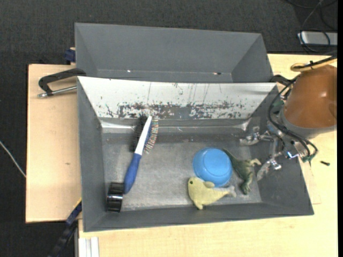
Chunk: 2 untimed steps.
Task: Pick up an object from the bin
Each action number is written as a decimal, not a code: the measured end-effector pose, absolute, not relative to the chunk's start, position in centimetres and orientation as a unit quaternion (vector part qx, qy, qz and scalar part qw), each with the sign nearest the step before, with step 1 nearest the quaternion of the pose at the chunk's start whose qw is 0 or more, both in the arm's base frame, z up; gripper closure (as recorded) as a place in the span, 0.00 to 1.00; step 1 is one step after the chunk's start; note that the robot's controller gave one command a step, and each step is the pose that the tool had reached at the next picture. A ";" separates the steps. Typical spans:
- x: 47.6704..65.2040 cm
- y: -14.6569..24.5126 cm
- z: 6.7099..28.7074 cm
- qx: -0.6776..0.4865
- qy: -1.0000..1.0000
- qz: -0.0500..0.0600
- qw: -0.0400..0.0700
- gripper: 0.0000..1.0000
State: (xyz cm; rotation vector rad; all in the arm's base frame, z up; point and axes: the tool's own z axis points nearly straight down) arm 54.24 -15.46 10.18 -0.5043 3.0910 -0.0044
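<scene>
While the jaws hang low by the right wall of the bin (pixel 161 52), open or shut I cannot tell, the pick seems still to do: the dark green toy figure (pixel 246 176) lies just beside them, the blue bowl (pixel 213 166), yellow soft toy (pixel 206 193), brush (pixel 140 149) and black cap (pixel 114 196) further left.

You'll find no text, label, brand, number or sign that can be read here. The dark speckled marks (pixel 177 110) along the pale back wall of the bin (pixel 90 154) form no letters or digits that you could make out.
</scene>
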 end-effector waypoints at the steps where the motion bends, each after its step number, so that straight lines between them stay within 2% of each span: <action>1: 52.2 -14.7 10.1 -0.419 0.908 0.000 0.001 0.00; 2: 52.1 -13.7 7.1 -0.423 0.906 0.004 0.005 0.00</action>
